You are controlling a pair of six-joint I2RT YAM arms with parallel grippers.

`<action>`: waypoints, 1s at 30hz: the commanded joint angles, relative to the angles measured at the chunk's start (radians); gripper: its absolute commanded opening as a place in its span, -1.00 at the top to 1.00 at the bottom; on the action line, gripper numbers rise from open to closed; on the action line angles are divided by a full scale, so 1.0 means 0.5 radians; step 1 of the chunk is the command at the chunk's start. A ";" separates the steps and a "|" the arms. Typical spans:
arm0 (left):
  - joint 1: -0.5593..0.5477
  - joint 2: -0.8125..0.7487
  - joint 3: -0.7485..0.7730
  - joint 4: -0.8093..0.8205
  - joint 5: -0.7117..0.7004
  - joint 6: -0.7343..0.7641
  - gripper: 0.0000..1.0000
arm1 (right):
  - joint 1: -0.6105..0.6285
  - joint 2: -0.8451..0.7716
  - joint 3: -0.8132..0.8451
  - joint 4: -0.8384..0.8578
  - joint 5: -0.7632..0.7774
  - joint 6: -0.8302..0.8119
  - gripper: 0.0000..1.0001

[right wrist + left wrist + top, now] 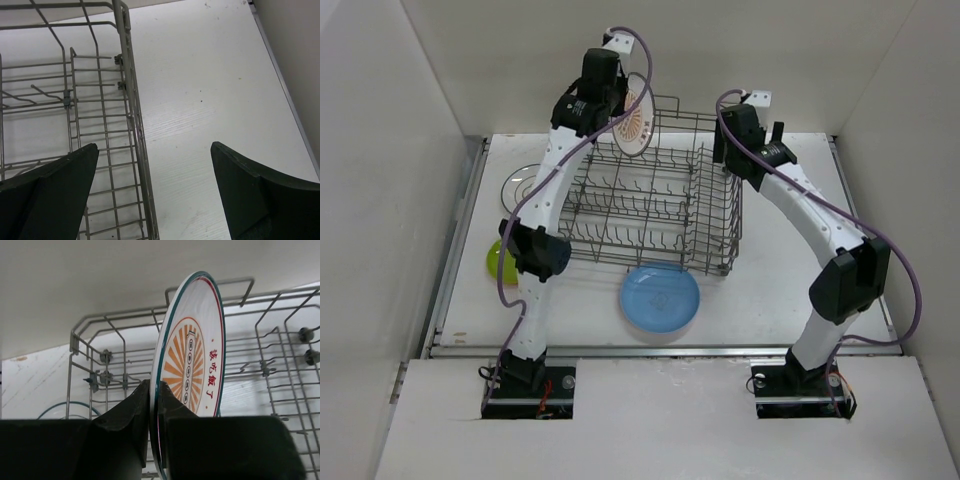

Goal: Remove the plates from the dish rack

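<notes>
My left gripper [622, 108] is shut on the rim of a white plate [638, 120] with an orange sunburst and teal rim. It holds the plate upright over the far left part of the grey wire dish rack [650, 205]. In the left wrist view the fingers [135, 410] pinch the plate [192, 350] edge-on, with the rack [100, 375] behind. My right gripper [765, 150] is open and empty at the rack's far right corner. In the right wrist view it [155, 155] straddles the rack's right wall [131, 110].
A light blue plate [660, 296] lies on the table in front of the rack. A lime-green plate [498, 262] sits at the left, partly behind my left arm. A white teal-rimmed plate [525, 183] lies left of the rack. White walls enclose the table [215, 75].
</notes>
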 commanded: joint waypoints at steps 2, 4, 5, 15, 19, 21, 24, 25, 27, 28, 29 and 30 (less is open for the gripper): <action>0.057 -0.287 0.187 0.156 0.006 -0.104 1.00 | -0.029 0.055 0.131 -0.018 0.026 0.023 -1.00; 0.121 -0.311 0.187 0.156 0.006 -0.157 1.00 | -0.056 0.116 0.131 -0.018 -0.131 0.023 -0.96; 0.201 -0.330 0.187 0.135 0.006 -0.187 1.00 | -0.056 0.135 0.152 -0.042 -0.259 0.044 -0.84; 1.063 -0.489 -0.181 -0.089 0.604 -0.553 1.00 | -0.118 0.227 0.223 -0.085 -0.380 0.063 -0.19; 1.348 -0.508 -0.445 -0.135 0.889 -0.696 1.00 | -0.158 0.227 0.223 -0.018 -0.380 0.014 0.31; 1.465 -0.508 -0.583 -0.089 1.082 -0.865 1.00 | -0.179 0.306 0.314 -0.018 -0.356 -0.014 0.46; 1.579 -0.438 -0.639 -0.046 1.347 -0.900 1.00 | -0.228 0.374 0.440 -0.018 -0.334 -0.093 0.69; 1.600 -0.389 -0.639 -0.046 1.368 -0.857 1.00 | -0.228 0.404 0.465 0.016 -0.334 -0.142 0.75; 1.582 -0.340 -0.657 -0.125 1.368 -0.759 1.00 | -0.268 0.429 0.520 0.099 -0.316 -0.201 0.93; 1.582 -0.312 -0.657 -0.147 1.368 -0.719 1.00 | -0.268 0.429 0.520 0.129 -0.316 -0.231 0.97; 1.564 -0.260 -0.657 -0.172 1.296 -0.649 1.00 | -0.289 0.454 0.548 0.160 -0.346 -0.298 1.00; 1.564 -0.238 -0.678 -0.193 1.268 -0.630 1.00 | -0.290 0.454 0.594 0.181 -0.404 -0.323 1.00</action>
